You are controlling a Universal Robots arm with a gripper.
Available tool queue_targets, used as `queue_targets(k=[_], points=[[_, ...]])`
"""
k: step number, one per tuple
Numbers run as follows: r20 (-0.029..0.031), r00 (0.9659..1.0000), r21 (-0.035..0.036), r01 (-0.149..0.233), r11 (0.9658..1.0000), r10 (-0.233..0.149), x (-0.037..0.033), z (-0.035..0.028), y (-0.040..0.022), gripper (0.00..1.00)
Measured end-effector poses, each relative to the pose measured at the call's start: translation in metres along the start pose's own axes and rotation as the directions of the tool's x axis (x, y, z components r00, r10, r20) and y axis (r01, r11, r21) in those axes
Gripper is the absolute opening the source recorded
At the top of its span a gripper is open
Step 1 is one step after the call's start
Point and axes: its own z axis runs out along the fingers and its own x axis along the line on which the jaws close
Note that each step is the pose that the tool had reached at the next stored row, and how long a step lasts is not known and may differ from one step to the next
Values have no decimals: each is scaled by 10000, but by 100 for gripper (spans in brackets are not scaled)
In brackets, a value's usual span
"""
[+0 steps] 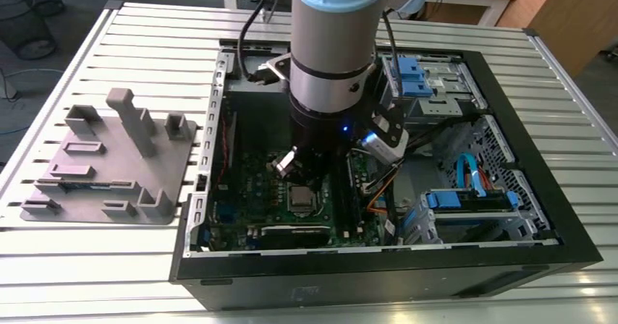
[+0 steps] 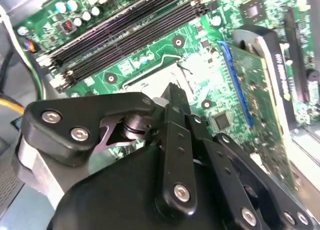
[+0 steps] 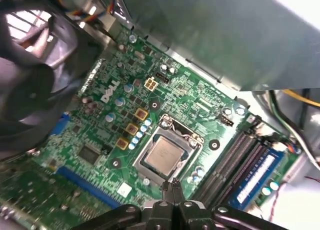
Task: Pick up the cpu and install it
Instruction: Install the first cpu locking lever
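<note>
Fixture [image 1: 97, 165] lies outside the case [image 1: 540, 158], off the exterior view's left. Inside the case, the cpu [image 3: 162, 155] sits in the board's socket [image 3: 192, 140], metal top up. Gripper [image 3: 172, 187] hovers just beside the socket, fingers pressed together, holding nothing. Judgement: cpu light, stiff, smooth-topped, delicate underneath; take it by opposite edges.

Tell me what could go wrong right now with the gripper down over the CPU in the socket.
1. The cpu lies in the socket with the gripper close beside it; a small slip sideways might scrape the chip or the socket frame.
2. The gripper works low inside the computer case, near the memory slots and the upright expansion card, so a wide move could knock them.
</note>
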Motion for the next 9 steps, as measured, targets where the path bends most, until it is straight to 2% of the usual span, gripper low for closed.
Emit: queue_targets(k=[9], points=[[4, 10000, 2, -1, 10000, 1, 0, -8, -1, 11]])
